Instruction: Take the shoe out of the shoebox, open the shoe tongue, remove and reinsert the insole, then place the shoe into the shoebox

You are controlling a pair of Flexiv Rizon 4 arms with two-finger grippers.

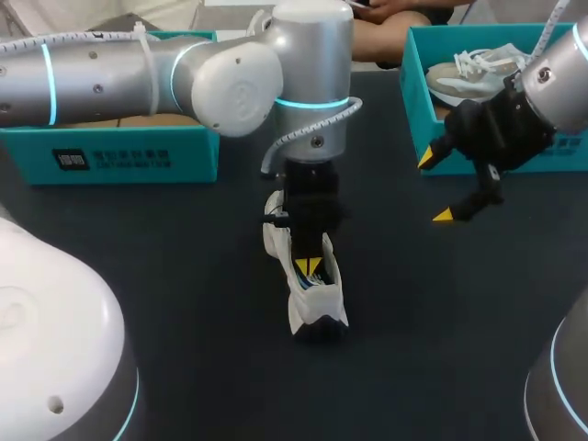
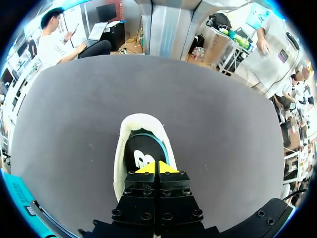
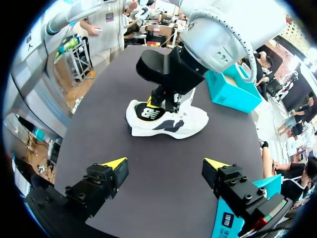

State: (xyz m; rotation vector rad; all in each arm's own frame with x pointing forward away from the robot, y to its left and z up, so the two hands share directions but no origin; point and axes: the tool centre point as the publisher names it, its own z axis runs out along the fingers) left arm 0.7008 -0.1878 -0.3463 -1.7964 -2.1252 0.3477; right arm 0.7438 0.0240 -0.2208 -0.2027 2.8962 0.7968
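Left gripper (image 2: 157,167) was closed, its yellow tips pressed together inside the opening of the white shoe (image 2: 130,148), which stood at the middle of the table (image 1: 184,276). Right gripper (image 1: 434,187) hung open above the table, beside the teal shoebox (image 1: 411,101).

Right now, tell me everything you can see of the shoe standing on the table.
The shoe is a white low sneaker with dark side panels and a white sole. It stands upright on its sole in the middle of the dark table. Its dark insole, teal-edged with a white logo, lies inside. The left hand, tips together, is in the opening just over the insole; whether it pinches anything is hidden. The right hand is open and clear of the shoe.
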